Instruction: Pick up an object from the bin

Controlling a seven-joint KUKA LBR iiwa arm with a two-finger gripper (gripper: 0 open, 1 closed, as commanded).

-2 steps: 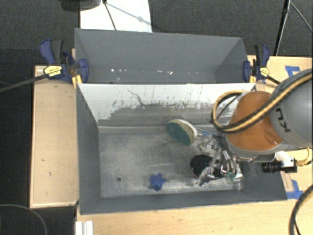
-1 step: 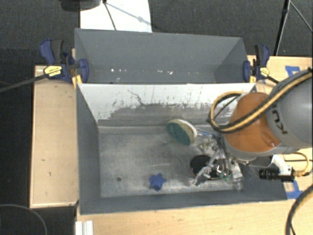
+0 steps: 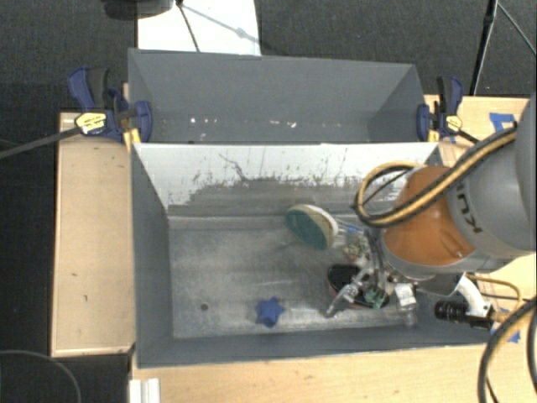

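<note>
In the camera view, the hand [image 3: 359,294] is seen low over the floor of the bin [image 3: 151,250], near its right front corner and partly hidden under the orange wrist cover [image 3: 424,229]. Whether it is spread or pressed together cannot be told. A small black object [image 3: 340,274], half covered and hard to make out, lies just beside it. A teal round disc [image 3: 307,225] is tilted behind them, and a small blue piece [image 3: 268,311] lies apart toward the view's left.

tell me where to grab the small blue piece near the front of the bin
Probably from straight above, closing across its middle: the blue piece lies low and alone on the bin floor, with the front wall close by, so a side approach looks cramped.
</note>
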